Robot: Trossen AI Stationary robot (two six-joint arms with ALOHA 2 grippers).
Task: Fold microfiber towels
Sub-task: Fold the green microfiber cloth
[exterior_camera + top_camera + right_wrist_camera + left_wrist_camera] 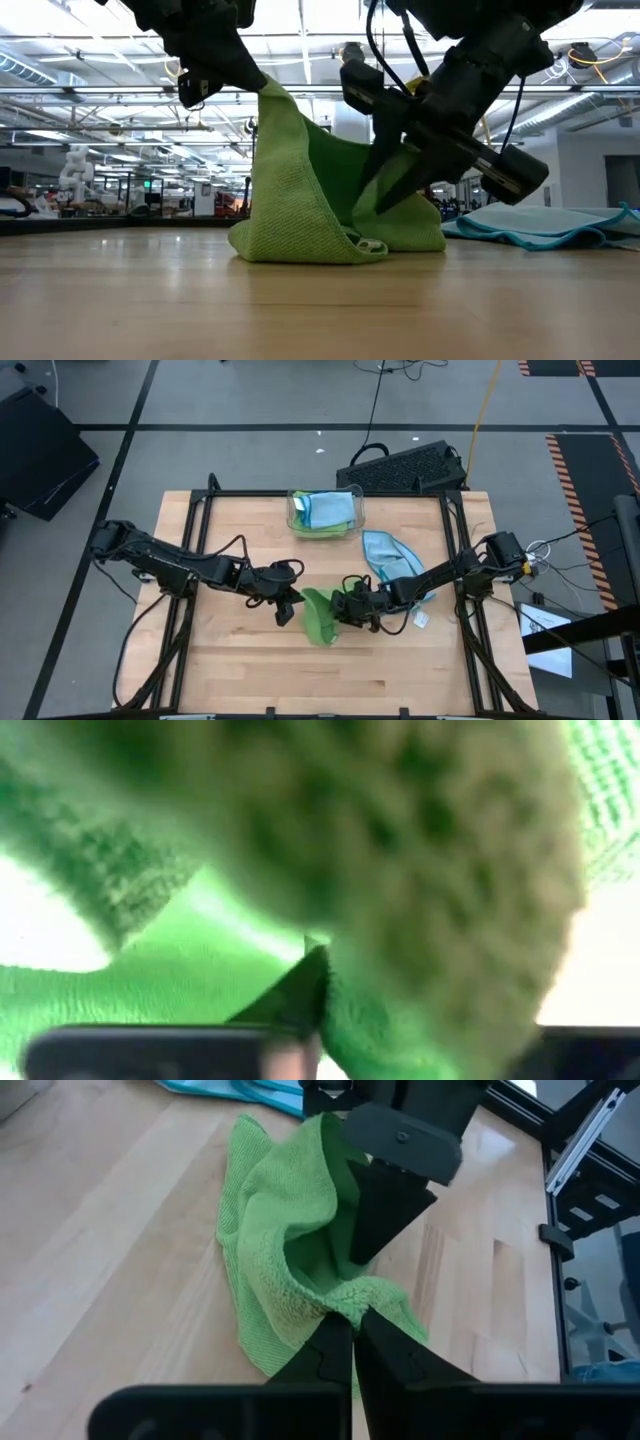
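Left end effector: fingers pressed together, pinching one edge of the lime green towel and holding it up off the counter. Right end effector: in against the far side of the same towel; the right wrist view shows green pile bunched around its fingers, which are still closing on the cloth, though the contact itself is mostly buried.

Towel sits mid-counter between the two end effectors. It hangs as a tented drape, long axis roughly vertical in the low view, peak at the left end effector, lower folds crumpled on the wood. From above, the green patch runs front-to-back. Fabric is soft looped microfiber with a stitched hem along the edge; no flat square shape readable right now. A small whitish tag shows at the lower edge.

A light blue towel lies loosely spread just behind the right arm, partly covered by it, edge curled. The clear plastic bin at the back edge holds more blue and green towels in a stack; count is hard to make out. Small white item on the counter near the right arm is too small to identify.
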